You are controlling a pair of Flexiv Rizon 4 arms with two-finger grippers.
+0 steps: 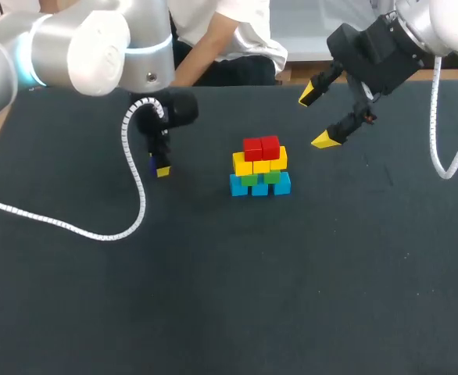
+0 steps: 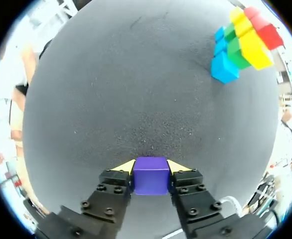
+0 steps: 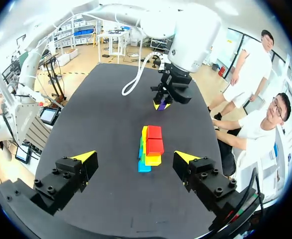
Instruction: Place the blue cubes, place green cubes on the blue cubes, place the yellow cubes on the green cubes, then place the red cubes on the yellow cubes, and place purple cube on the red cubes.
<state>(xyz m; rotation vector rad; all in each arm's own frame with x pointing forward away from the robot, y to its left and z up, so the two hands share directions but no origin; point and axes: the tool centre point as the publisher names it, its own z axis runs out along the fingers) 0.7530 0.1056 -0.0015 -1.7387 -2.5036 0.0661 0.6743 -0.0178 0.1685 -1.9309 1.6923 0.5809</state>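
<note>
Head view: a stepped stack stands on the black cloth-covered table (image 1: 213, 297). Glossy blue cubes (image 1: 259, 186) form the base, with green cubes (image 1: 260, 177) on them and yellow cubes (image 1: 249, 165) above. Two red cubes (image 1: 261, 147) sit on top, side by side in a row running left to right. The left gripper (image 1: 159, 166) is low over the cloth, left of the stack and apart from it. The right gripper (image 1: 316, 117) hangs raised on the stack's far right, fingers spread and holding nothing.

Left wrist view: the left gripper is clamped on a small glossy purple cube (image 2: 150, 175), one finger on each opposite face. The stack lies ahead and off to the right, well apart.

Right wrist view: the stack lies ahead between the spread fingers, and the left gripper is beyond it.

Assessment: the left arm holds the cube, so the placement falls to it. It should lift clear of the red row, travel right, and centre over the seam between the two red cubes.
</note>
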